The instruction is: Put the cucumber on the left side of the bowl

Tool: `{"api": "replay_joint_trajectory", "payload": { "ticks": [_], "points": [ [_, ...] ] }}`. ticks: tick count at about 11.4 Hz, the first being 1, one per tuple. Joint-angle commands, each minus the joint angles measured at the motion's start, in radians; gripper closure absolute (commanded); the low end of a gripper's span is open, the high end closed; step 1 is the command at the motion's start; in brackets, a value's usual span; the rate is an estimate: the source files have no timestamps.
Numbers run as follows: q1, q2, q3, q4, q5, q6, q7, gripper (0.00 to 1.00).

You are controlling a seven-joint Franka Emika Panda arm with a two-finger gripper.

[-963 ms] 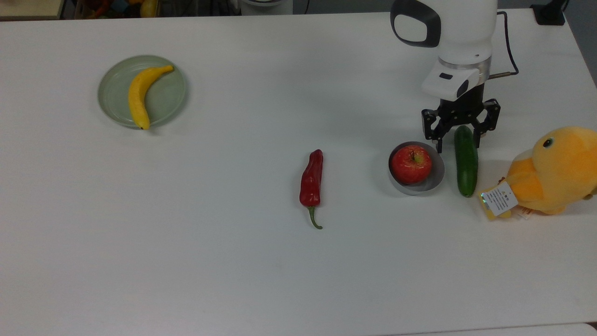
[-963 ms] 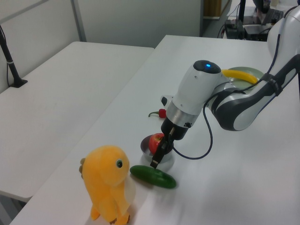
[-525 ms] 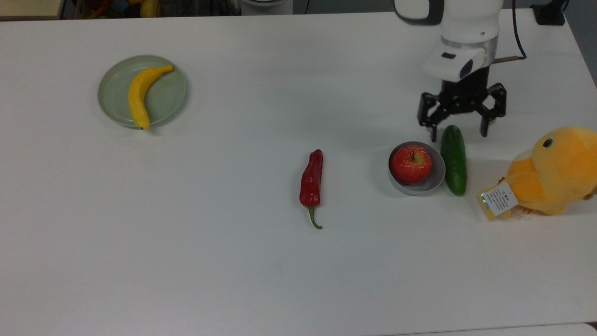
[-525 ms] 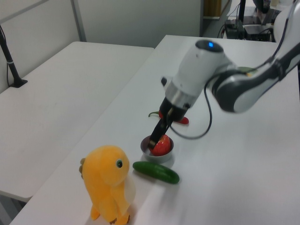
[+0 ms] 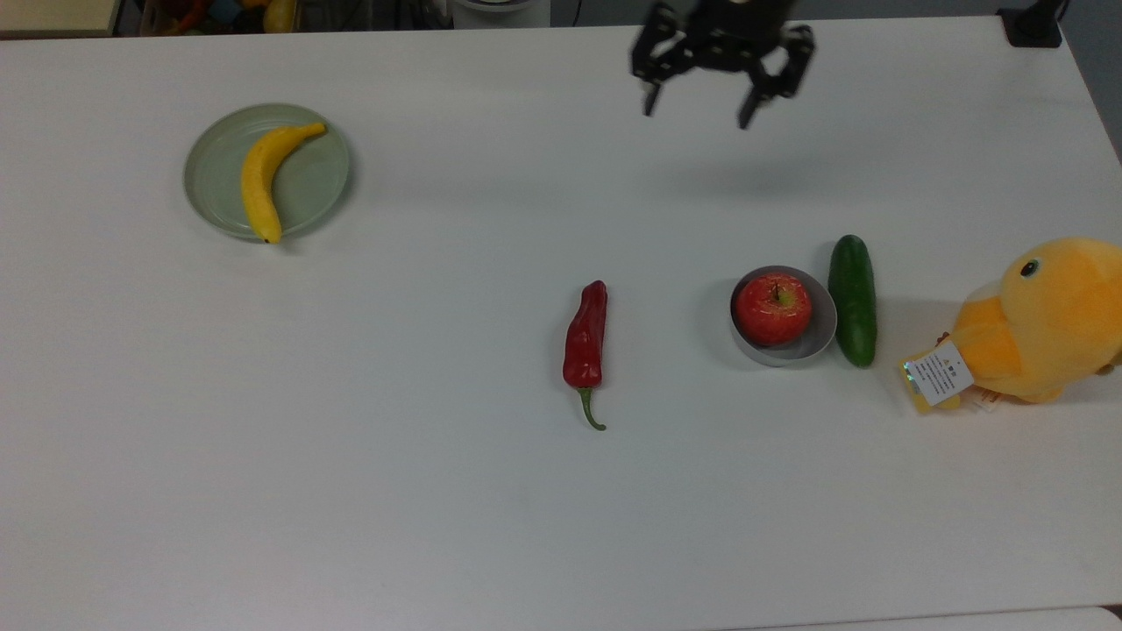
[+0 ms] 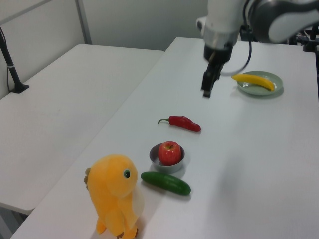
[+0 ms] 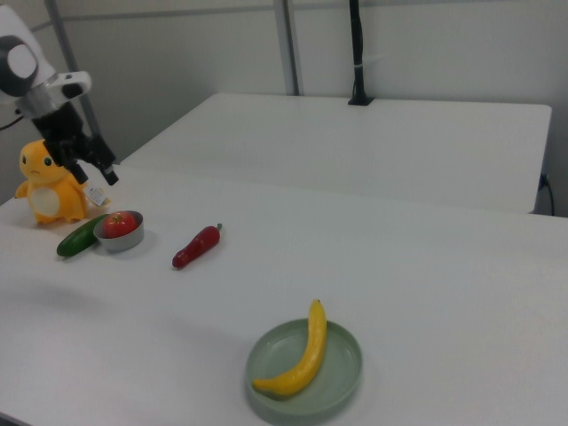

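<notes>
The dark green cucumber (image 5: 853, 300) lies flat on the white table, against the top view's right side of the small grey bowl (image 5: 773, 356). A red apple (image 5: 772, 308) sits in the bowl. In the right view the cucumber (image 7: 78, 239) lies at the bowl's (image 7: 122, 242) left. In the left view the cucumber (image 6: 166, 182) is just in front of the bowl (image 6: 154, 155). My gripper (image 5: 699, 109) hangs open and empty high above the table's far edge, well away from both. It also appears in the left view (image 6: 206, 87) and the right view (image 7: 96, 177).
A yellow plush dinosaur (image 5: 1043, 320) stands just right of the cucumber in the top view. A red chili (image 5: 585, 337) lies mid-table. A banana (image 5: 267, 175) rests on a pale green plate (image 5: 210, 193) at the far left.
My gripper let go of the cucumber, rose and drew back toward the top view's upper left. The cucumber shifted slightly toward the bowl and now lies still.
</notes>
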Motion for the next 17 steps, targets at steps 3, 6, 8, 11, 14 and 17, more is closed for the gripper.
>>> {"api": "replay_joint_trajectory", "payload": {
  "ticks": [3,6,8,11,14,17],
  "points": [
    [-0.031,-0.119,-0.247,-0.086,0.162,-0.013,-0.187,0.00],
    [-0.095,-0.147,-0.291,-0.096,0.188,-0.013,-0.273,0.00],
    [-0.095,-0.147,-0.302,-0.102,0.188,-0.014,-0.301,0.00],
    [-0.088,-0.150,-0.302,-0.130,0.191,-0.008,-0.295,0.00],
    [-0.097,-0.150,-0.304,-0.130,0.277,0.015,-0.296,0.00],
    [-0.097,-0.147,-0.305,-0.133,0.289,0.018,-0.293,0.00]
  ]
}}
